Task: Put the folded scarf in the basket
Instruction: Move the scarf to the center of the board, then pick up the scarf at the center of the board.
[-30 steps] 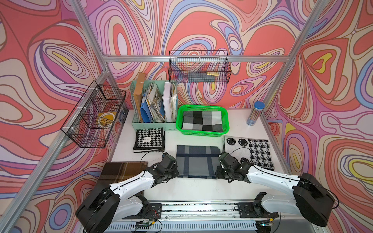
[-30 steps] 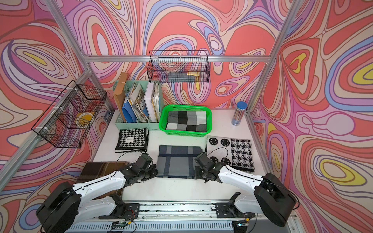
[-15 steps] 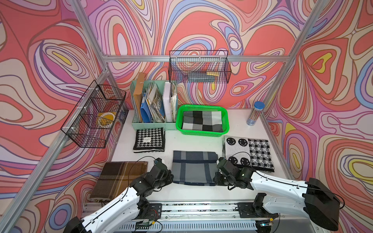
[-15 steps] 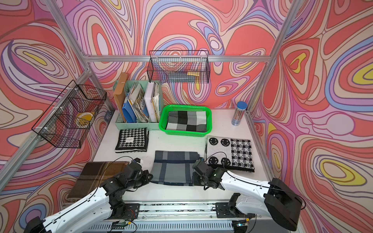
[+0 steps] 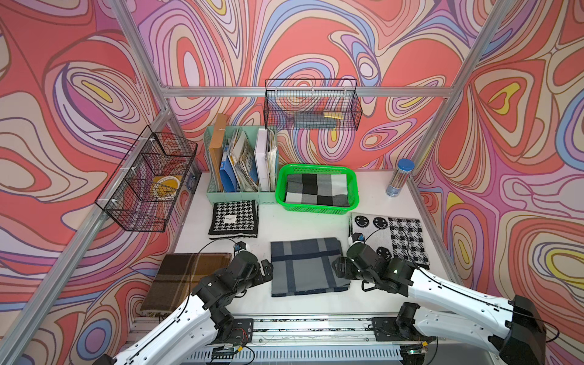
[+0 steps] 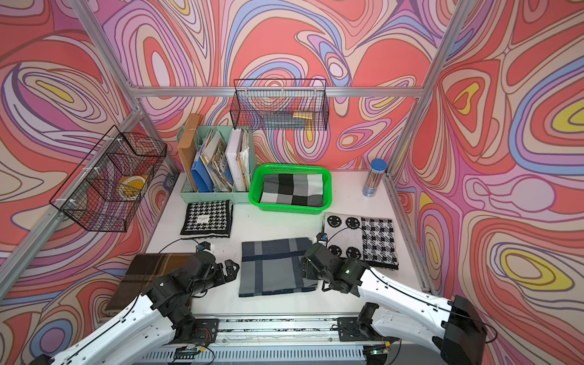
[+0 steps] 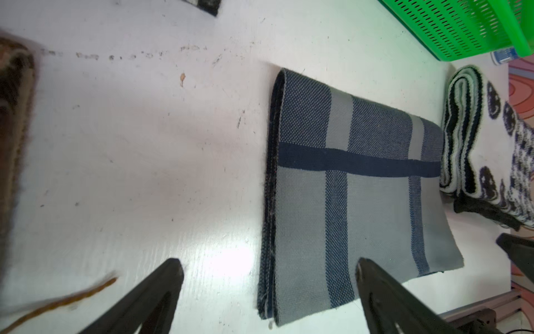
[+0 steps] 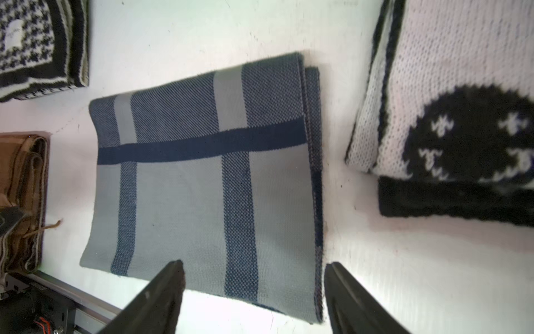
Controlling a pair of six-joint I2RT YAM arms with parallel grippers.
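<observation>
A grey and navy plaid folded scarf (image 5: 308, 267) (image 6: 276, 267) lies flat near the table's front edge. My left gripper (image 5: 267, 271) (image 7: 268, 261) is open at its left edge, one finger over the cloth and one over bare table. My right gripper (image 5: 339, 268) (image 8: 255, 263) is open at its right edge, straddling the near corner. Neither holds anything. The bright green basket (image 5: 316, 210) (image 6: 289, 208) stands behind the scarf and holds a black, grey and white checked scarf (image 5: 317, 189).
Around the plaid scarf lie a houndstooth scarf (image 5: 234, 218), a brown scarf (image 5: 186, 281) and a white smiley scarf (image 5: 392, 237). Behind stand a mint file organizer (image 5: 240, 164), a blue-capped tube (image 5: 399, 178) and two black wire baskets (image 5: 311, 106) (image 5: 148, 183).
Both grippers, shut at the scarf's side edges before, have opened. The plaid scarf has shifted a little toward the front edge and the left arm has drawn back.
</observation>
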